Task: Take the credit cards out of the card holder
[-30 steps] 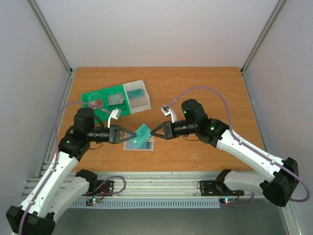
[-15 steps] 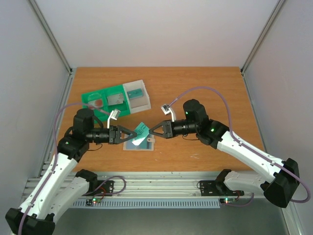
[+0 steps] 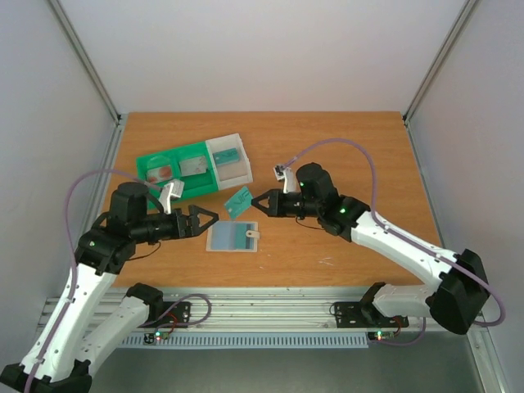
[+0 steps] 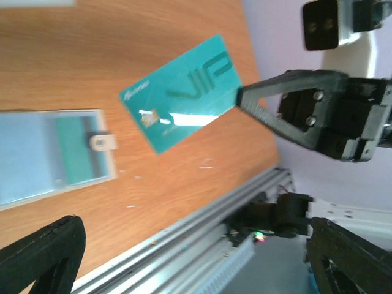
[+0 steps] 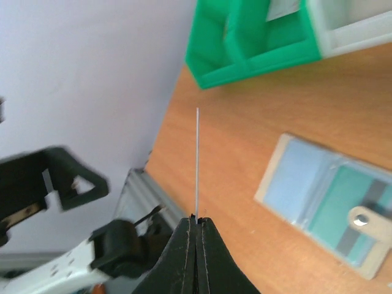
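The card holder [image 3: 232, 237] lies flat on the table, pale blue with a white tab [image 4: 101, 142]; a teal patch shows inside it. My right gripper [image 3: 256, 203] is shut on one corner of a teal credit card [image 3: 238, 202], held in the air just beyond the holder. In the right wrist view that card [image 5: 197, 159] stands edge-on from the pinched jaws of the right gripper [image 5: 196, 219]. My left gripper [image 3: 209, 221] is open and empty, to the left of the holder and clear of the card [image 4: 184, 92].
A green-and-white tray [image 3: 173, 155] stands at the back left with cards in its compartments: reddish [image 3: 162, 172], grey [image 3: 194, 166] and teal [image 3: 230, 155]. The table's metal front rail [image 4: 202, 226] runs in front of the holder.
My left gripper opened, let go of the teal card and drew back to the left. The right gripper carried the card towards the tray.
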